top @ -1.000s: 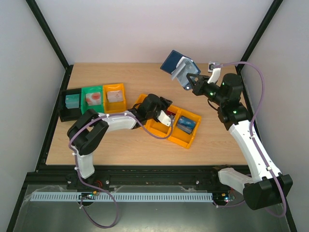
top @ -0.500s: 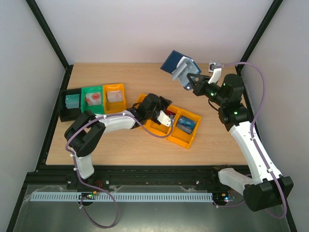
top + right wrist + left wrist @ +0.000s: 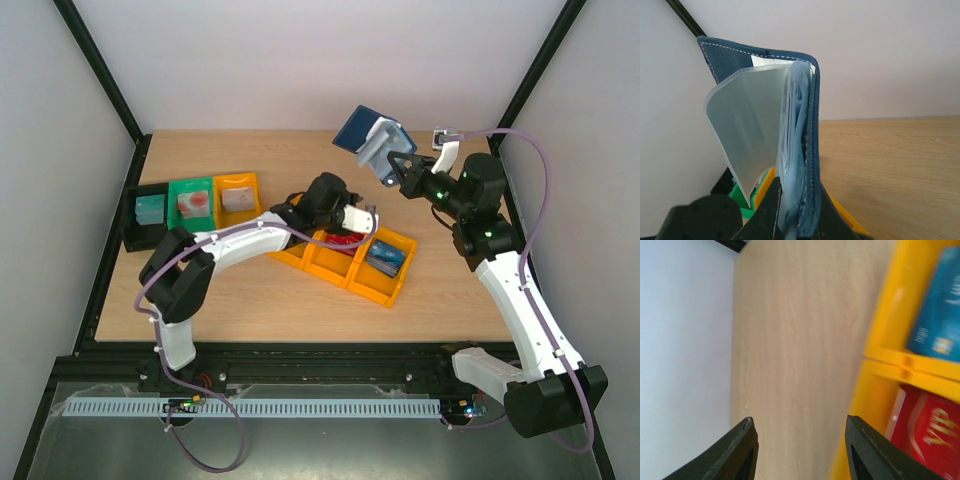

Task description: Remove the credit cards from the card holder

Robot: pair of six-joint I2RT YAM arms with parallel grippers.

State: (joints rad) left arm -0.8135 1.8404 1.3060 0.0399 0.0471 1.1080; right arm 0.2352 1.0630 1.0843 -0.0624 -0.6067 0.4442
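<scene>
My right gripper [image 3: 392, 165] is raised over the table's back right and is shut on the dark navy card holder [image 3: 368, 133]. In the right wrist view the card holder [image 3: 809, 130] hangs open, its pale blue-grey pockets [image 3: 747, 125] fanned out, its lower edge clamped in that gripper [image 3: 795, 212]. My left gripper [image 3: 360, 216] is open and empty over the far edge of the orange tray [image 3: 352, 283]. In the left wrist view its fingers [image 3: 747, 450] stand wide apart above bare wood. A red card [image 3: 340, 240] lies in the tray's middle compartment and a teal card [image 3: 385, 258] in the right one.
Three small bins stand in a row at the left: black [image 3: 150, 210], green [image 3: 192, 203] and orange [image 3: 237, 198], each holding something. The left wrist view shows the tray wall [image 3: 880, 340], the teal card [image 3: 940, 305] and the red card [image 3: 930, 435]. Black frame posts stand at the corners.
My left gripper has risen a little from above the tray's middle compartment. A red card now shows in that compartment. The right arm has not moved.
</scene>
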